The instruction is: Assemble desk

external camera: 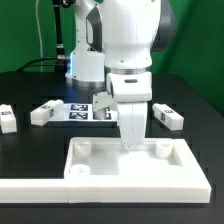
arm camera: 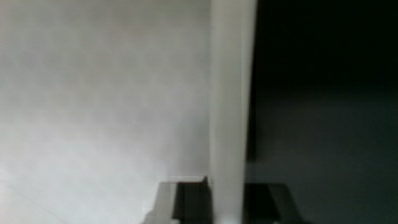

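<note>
Exterior view: white rimmed desk top [external camera: 100, 188] (corner sockets), pincer [external camera: 133, 144] gripping its rim.

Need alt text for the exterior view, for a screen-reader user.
A white robot arm has its gripper closed on the far rim of a white tray-like desk top on a black table. Loose tagged legs and the marker board lie beyond it, against a green backdrop.
</note>
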{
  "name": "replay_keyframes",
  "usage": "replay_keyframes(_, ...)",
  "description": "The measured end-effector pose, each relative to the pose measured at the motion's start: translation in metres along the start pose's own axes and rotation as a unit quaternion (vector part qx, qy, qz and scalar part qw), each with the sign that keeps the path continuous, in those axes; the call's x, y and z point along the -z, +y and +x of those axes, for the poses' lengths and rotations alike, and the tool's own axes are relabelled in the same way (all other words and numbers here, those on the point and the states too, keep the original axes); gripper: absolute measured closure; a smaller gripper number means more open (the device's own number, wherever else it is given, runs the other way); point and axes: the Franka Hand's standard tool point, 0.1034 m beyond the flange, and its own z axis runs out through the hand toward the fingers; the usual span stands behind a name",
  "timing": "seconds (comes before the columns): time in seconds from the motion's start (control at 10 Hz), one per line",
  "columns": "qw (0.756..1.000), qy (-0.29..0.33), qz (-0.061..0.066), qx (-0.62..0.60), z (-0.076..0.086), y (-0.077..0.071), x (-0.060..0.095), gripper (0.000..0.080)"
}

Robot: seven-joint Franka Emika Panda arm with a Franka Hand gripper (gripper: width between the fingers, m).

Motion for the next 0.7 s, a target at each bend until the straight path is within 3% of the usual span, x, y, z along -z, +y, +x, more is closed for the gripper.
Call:
replay_keyframes(0.1, 1.0, -0.002, 0.009, 0.0, 0.0001, 0.0001, 0.0001, 0.0741)
replay_keyframes(0.4, 1.0, -0.003, 0.012, -0.001, -0.0003, -0.0003, -0.0003, 0.0741)
replay_keyframes(0.6, 1.0, -0.003, 0.012, -0.001, -0.0005, -0.0004, -0.0006, 0.0425)
replay_keyframes(0.7, 1.0, -0.003, 0.012, -0.001, -0.0005, -0.0005, -0.0006, 0.0425)
